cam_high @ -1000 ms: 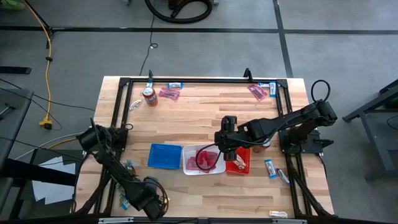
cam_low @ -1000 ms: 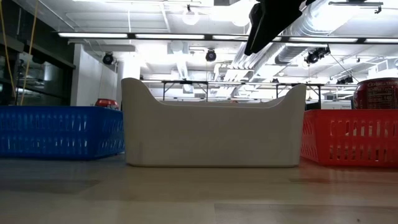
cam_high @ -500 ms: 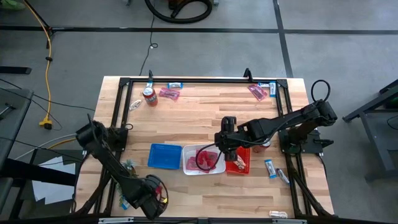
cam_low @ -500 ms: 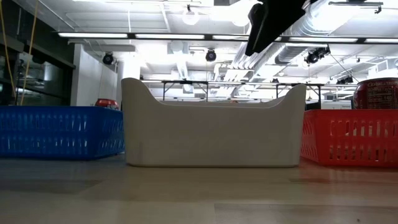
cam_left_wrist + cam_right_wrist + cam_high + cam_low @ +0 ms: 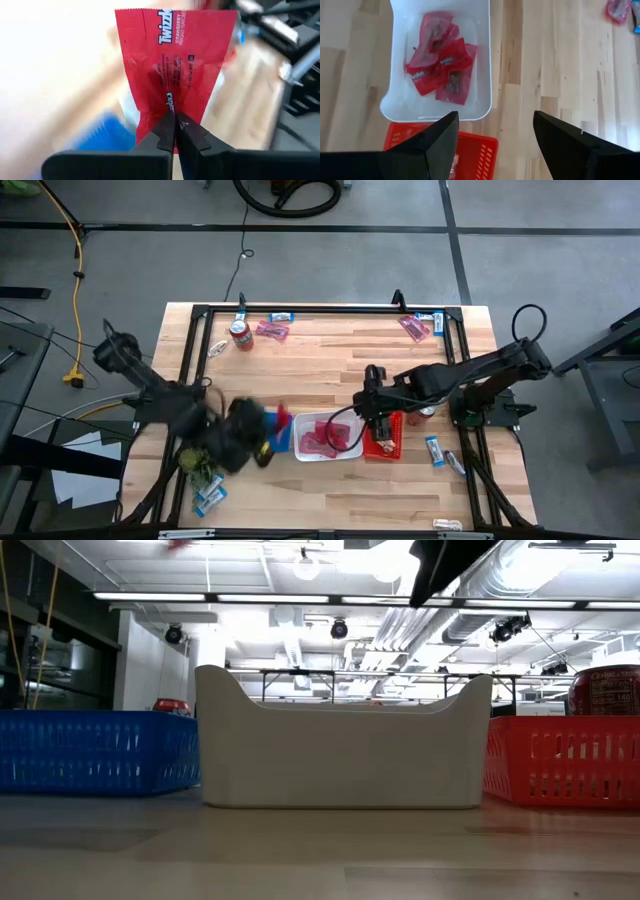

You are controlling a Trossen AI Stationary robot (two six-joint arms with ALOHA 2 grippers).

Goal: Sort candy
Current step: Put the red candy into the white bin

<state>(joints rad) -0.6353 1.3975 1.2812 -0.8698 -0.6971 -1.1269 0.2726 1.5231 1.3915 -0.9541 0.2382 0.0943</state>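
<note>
My left gripper (image 5: 262,432) smears in the high view, so at nine o'clock of the white tray (image 5: 352,448) I cannot tell where it ends and the blue tray begins. In my left wrist view the red packet (image 5: 175,65) hides the blurred table behind. The low view crops my right arm (image 5: 450,562) at twelve o'clock.

— What sort of place is this?
— A robotics lab or workshop hall. The wooden desk (image 5: 330,370) carries a black metal frame (image 5: 320,310) with two robot arms bolted on, and it stands on a bare grey floor (image 5: 540,260) with dark seams.
— Anything else?
— A yellow cable (image 5: 75,270) trails across that floor. From desk height you see long ceiling strip lights (image 5: 180,597), exposed ducts (image 5: 545,570) and a few black frames (image 5: 400,680) further back.
</note>
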